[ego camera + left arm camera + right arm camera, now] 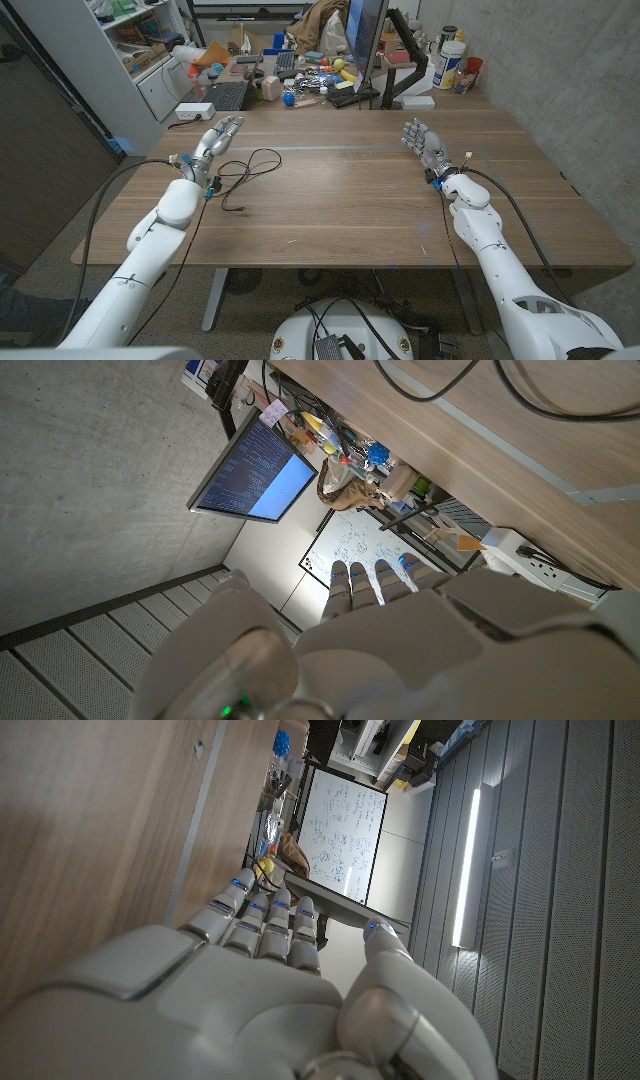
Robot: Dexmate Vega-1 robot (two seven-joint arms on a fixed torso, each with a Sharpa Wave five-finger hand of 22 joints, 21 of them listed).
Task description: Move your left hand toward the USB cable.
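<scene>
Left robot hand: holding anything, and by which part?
Nothing held. The left robot hand hovers with fingers extended and empty beside the thin black USB cable looped on the wooden table.

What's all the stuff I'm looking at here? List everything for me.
USB cable: one, black, looped on the table beside the left hand.
Table: one, brown wood.
Monitor: one, screen lit blue, behind the table.
Laptop: one, black, open, behind the table's far left edge.
Power strip: one, white, next to the laptop.
Clutter: many small colourful items, behind the table.
Bottles: a few, far right, details unclear.
Left hand: one, white, empty, fingers extended.
Right hand: one, white, empty, fingers apart.
</scene>
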